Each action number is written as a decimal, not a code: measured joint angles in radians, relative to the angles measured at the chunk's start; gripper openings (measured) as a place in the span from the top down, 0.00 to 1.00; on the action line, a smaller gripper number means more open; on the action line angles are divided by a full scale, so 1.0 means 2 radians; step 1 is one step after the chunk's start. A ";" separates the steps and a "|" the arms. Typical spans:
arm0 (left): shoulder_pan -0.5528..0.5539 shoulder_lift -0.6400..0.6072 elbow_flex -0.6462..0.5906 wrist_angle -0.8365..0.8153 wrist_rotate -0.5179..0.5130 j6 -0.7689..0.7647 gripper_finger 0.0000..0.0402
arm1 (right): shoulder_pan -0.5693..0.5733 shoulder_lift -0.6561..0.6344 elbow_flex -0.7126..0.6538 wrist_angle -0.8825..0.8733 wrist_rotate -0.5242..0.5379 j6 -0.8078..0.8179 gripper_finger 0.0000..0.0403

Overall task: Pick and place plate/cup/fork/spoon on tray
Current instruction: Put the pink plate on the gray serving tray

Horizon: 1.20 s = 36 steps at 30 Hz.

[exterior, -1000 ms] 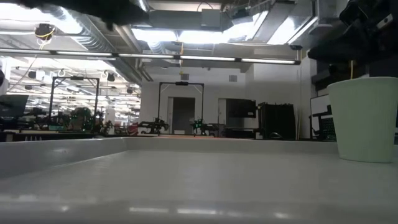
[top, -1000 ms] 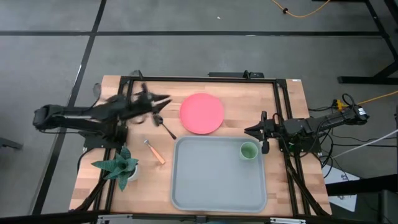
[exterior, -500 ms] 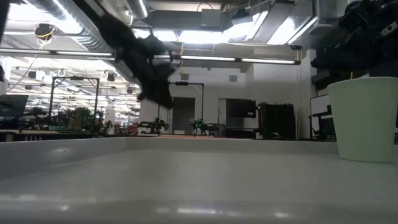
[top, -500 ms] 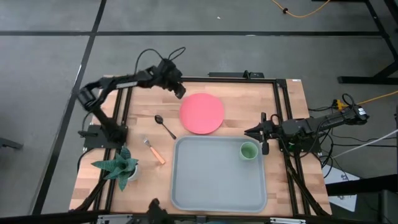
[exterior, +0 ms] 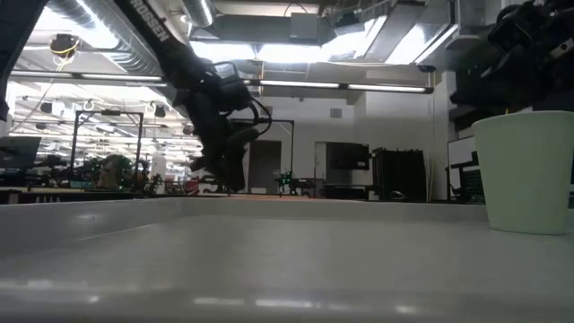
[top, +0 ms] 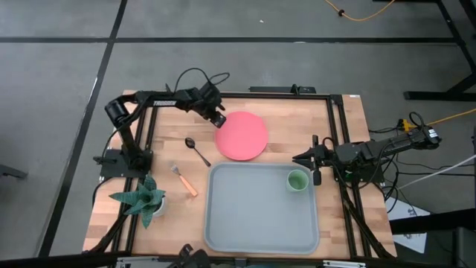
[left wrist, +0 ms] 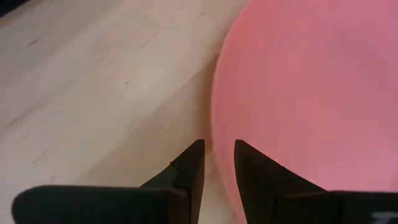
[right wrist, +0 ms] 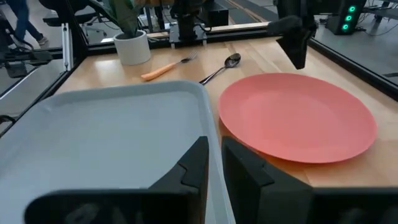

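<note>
The pink-red plate (top: 242, 135) lies flat on the wooden table beyond the tray (top: 260, 223). My left gripper (top: 218, 120) points down just above the plate's far-left rim (left wrist: 217, 118), its fingers a narrow gap apart with the rim under the gap. It also shows in the right wrist view (right wrist: 298, 43). The light-green cup (top: 297, 180) stands in the tray's far right corner. The dark spoon (top: 197, 151) and the orange-handled fork (top: 184, 181) lie on the table left of the tray. My right gripper (top: 297, 157) is slightly open and empty, right of the plate.
A potted plant (top: 141, 199) stands at the table's near left. A black frame rail (top: 238, 95) runs along the far edge and down both sides. In the low view the cup (exterior: 525, 170) stands on the tray floor (exterior: 269, 269).
My left arm has swung from the table's left edge toward the right, then come down and toward the near edge to the plate's far-left rim. The plate, cup, fork and spoon have kept their places.
</note>
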 joint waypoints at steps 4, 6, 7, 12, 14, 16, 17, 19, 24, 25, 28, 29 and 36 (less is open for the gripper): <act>-0.012 0.000 0.000 -0.011 -0.018 0.001 0.80 | 0.000 0.000 0.000 -0.008 0.000 0.000 0.87; -0.015 0.000 0.000 -0.010 -0.018 -0.001 0.80 | 0.000 0.000 0.000 -0.010 0.000 0.000 0.87; -0.015 0.000 0.000 -0.012 -0.018 -0.001 0.80 | 0.000 0.000 0.000 -0.011 0.000 0.000 0.87; -0.014 0.007 0.000 -0.015 -0.015 -0.014 0.80 | 0.000 0.000 0.000 -0.020 0.000 0.004 0.87; -0.011 0.007 -0.001 -0.013 -0.009 -0.014 0.80 | 0.000 0.000 0.000 -0.022 0.000 0.011 0.87; -0.011 0.011 0.000 -0.012 -0.004 -0.018 0.80 | 0.000 0.000 0.000 -0.024 0.000 0.013 0.87; -0.011 0.013 0.000 -0.015 0.002 -0.023 0.80 | 0.000 0.000 0.000 -0.025 0.000 0.013 0.87; -0.011 0.016 0.000 -0.013 0.019 -0.027 0.80 | 0.000 0.000 0.000 -0.026 0.000 0.013 0.87; -0.011 0.036 0.000 -0.014 0.055 -0.039 0.80 | 0.000 0.000 0.000 -0.026 0.000 0.013 0.87; -0.011 0.040 0.000 -0.013 0.062 -0.041 0.80 | 0.000 0.000 0.000 -0.026 0.000 0.013 0.87; -0.013 0.046 0.001 -0.012 0.067 -0.038 0.80 | 0.000 0.000 0.000 -0.026 0.000 0.013 0.87; -0.014 0.047 0.001 -0.011 0.067 -0.036 0.81 | 0.000 0.000 0.000 -0.026 0.000 0.013 0.87; -0.012 0.029 0.000 -0.002 0.079 -0.006 0.98 | 0.000 0.000 0.000 -0.026 0.001 0.024 0.87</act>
